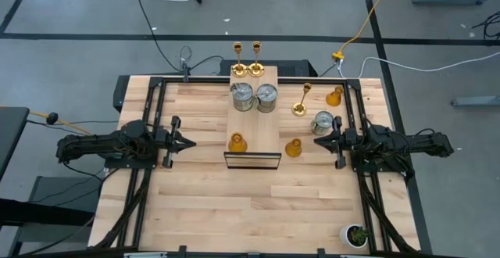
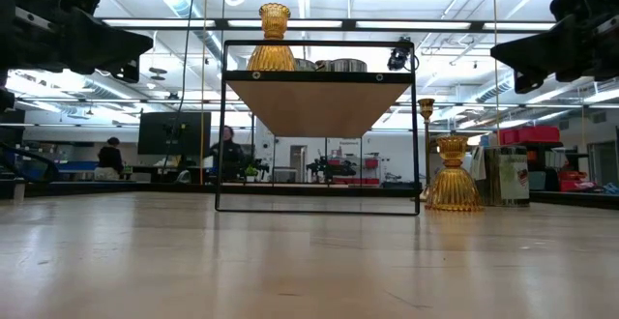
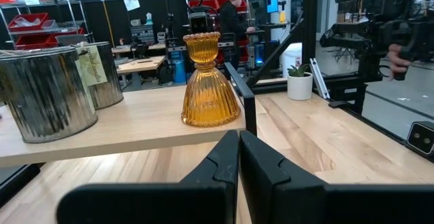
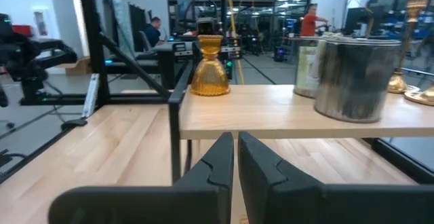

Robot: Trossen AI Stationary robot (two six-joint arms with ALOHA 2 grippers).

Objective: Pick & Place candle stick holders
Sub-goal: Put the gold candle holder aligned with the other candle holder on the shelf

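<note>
A raised wooden shelf on a black frame stands at the table's middle. On it stand two gold candlesticks at the far end, two silver cans and an amber holder near the front. On the table right of the shelf stand a gold candlestick, a silver can and two amber holders. My left gripper is shut at the left, level, pointing at the shelf. My right gripper is shut at the right, beside the silver can, and touches nothing.
A small green potted plant stands at the table's near right corner. Black rails run along both sides of the table. Bare wood lies in front of the shelf and to its left. People show in the room behind.
</note>
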